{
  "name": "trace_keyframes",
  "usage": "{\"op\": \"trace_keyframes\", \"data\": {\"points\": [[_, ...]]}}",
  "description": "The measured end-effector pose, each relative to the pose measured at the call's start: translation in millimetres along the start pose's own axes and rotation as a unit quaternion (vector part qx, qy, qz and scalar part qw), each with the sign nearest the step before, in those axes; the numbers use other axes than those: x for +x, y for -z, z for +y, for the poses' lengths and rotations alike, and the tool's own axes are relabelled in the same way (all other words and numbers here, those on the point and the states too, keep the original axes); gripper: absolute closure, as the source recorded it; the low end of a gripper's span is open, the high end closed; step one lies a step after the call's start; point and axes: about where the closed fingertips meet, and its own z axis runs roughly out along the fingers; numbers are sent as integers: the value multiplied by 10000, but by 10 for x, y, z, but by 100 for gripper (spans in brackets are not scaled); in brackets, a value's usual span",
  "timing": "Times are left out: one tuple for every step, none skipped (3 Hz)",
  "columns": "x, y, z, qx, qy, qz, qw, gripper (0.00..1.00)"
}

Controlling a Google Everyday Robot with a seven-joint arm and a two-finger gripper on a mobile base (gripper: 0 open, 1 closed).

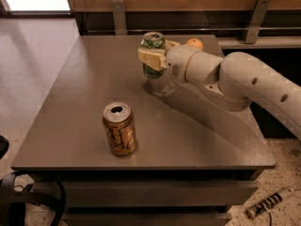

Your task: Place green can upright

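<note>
The cream two-finger gripper (151, 59) is clamped around the small dark green aluminium can (153, 41), which stands with its long axis vertical, low over the far part of the grey table (70, 117).

Green can (153, 44) upright in the jaws over the table's (75, 107) far half

White arm (244, 79); cream gripper (153, 56) at tip

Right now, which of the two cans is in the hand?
The green can, upright and gripped by the hand over the far side of the table. The orange-brown can stands alone near the front edge.
</note>
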Motion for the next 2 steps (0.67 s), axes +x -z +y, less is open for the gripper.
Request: {"op": "trace_keyframes", "data": {"points": [[210,-92,53,54,-48,160,9998,100],[450,-155,67,197,-252,145,9994,100]]}}
